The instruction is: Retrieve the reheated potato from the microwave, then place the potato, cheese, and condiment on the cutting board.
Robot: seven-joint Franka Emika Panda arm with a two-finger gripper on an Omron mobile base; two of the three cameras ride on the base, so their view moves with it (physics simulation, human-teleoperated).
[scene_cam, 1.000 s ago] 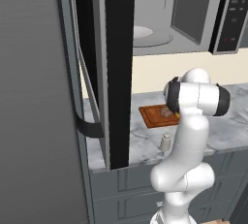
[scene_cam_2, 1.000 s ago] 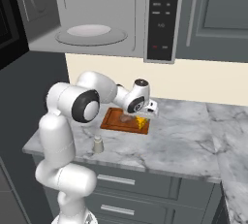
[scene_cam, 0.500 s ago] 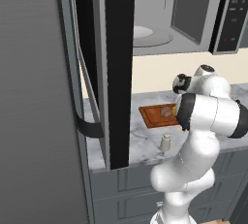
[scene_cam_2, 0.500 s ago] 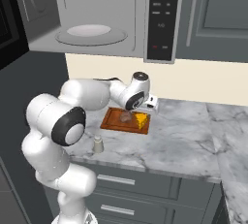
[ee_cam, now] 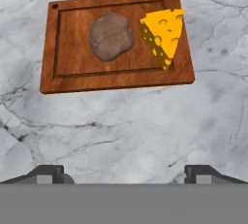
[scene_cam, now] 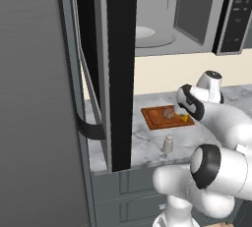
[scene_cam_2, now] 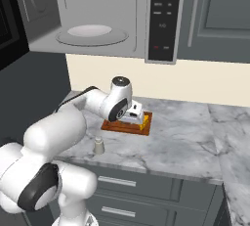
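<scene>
1. In the upper half of the hand view: cutting board [ee_cam: 72,80], flat on the marble counter [ee_cam: 126,131], long axis running left to right across the frame, slightly tilted so that its right end sits higher.
2. On the board, near centre: potato [ee_cam: 111,36], a rounded brown lump with no clear long axis.
3. Just right of the potato, at the board's right end: cheese [ee_cam: 162,34], broad holed face toward the upper right of the frame, narrow tip pointing down toward the board's near edge.
4. At the bottom corners of the hand view: gripper [ee_cam: 125,173], jaws spread wide and holding nothing, tips well apart from the board.
5. Lower centre of the left base view: condiment [scene_cam: 168,144], upright on the counter, cap upward, apart from the board [scene_cam: 165,118] and nearer the counter's front edge.
6. Upper part of the right base view: microwave [scene_cam_2: 117,19], door swung open, white plate on the turntable.
</scene>
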